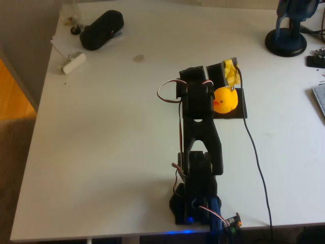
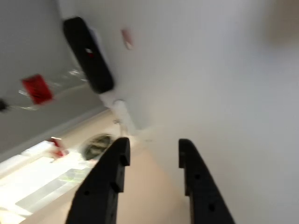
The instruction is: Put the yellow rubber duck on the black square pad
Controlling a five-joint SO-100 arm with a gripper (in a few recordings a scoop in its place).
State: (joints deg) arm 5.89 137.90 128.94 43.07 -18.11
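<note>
The yellow rubber duck (image 1: 226,99) sits on the black square pad (image 1: 241,110) right of the table's middle, its orange beak pointing left. In the overhead view my black arm reaches up from the near edge. Its gripper (image 1: 227,72), marked with yellow tape, is just behind the duck, and the arm hides the pad's left part. In the wrist view the gripper (image 2: 152,147) is open; two black fingers (image 2: 119,154) stand apart with nothing between them, over bare white table.
An oblong black case (image 1: 101,29) (image 2: 88,56) lies at the far left corner, with a small white object (image 1: 73,62) beside it. A blue stand (image 1: 287,35) is at the far right. A black cable (image 1: 256,162) runs from my gripper to the near edge.
</note>
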